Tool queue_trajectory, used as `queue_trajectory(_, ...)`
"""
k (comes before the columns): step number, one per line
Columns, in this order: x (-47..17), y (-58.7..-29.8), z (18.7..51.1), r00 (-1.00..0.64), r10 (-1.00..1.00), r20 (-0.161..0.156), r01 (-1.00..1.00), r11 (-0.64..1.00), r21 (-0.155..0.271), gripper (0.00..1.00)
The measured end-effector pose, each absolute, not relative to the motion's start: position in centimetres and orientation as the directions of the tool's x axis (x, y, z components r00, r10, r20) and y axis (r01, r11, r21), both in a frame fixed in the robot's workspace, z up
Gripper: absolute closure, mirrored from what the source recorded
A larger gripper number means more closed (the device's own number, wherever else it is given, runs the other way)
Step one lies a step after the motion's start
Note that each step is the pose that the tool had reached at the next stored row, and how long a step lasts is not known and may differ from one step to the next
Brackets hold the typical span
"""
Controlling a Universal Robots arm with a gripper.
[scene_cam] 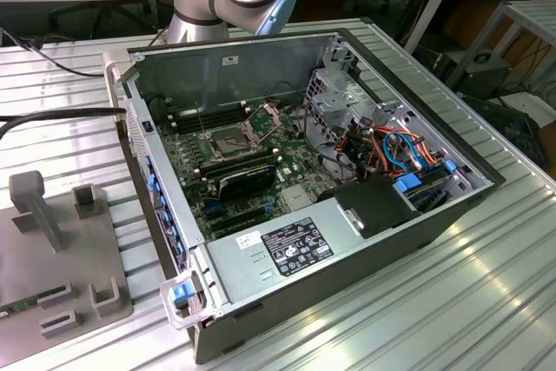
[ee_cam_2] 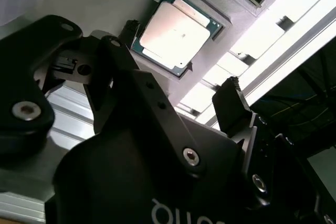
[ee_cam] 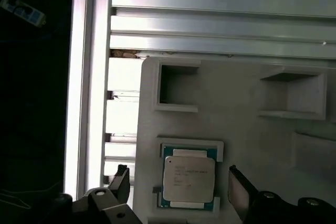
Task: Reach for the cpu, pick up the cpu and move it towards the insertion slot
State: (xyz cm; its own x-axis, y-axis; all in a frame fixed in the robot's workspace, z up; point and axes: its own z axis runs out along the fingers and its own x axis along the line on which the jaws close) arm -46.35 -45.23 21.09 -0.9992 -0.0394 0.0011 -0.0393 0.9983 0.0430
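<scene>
The cpu [ee_cam: 189, 179] is a square chip with a silver lid and a green edge, lying flat in a shallow nest on a grey fixture plate [ee_cam: 236, 129]. In both wrist views my gripper [ee_cam: 180, 188] hangs open just above it, one black finger [ee_cam: 121, 182] on each side and neither touching. The second wrist view shows the cpu [ee_cam_2: 176, 35] beyond the gripper [ee_cam_2: 181, 69]. In the exterior view the insertion slot [scene_cam: 228, 138] sits on the motherboard inside the open computer case [scene_cam: 347, 258], its metal bracket [scene_cam: 265, 115] hinged up.
Inside the case are a black heatsink [scene_cam: 246, 182], long memory slots [scene_cam: 204, 119], a power supply [scene_cam: 278, 249] and loose cables [scene_cam: 391, 149]. The grey fixture plate [scene_cam: 52, 249] with upright posts lies at the exterior view's left. Rectangular pockets [ee_cam: 178, 90] sit in the plate near the cpu.
</scene>
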Motion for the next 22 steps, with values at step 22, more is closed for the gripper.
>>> queue_trajectory(22, -45.7, -45.3, 18.9, -1.000, 0.012, 0.000, 0.012, 0.999, 0.043, 0.16)
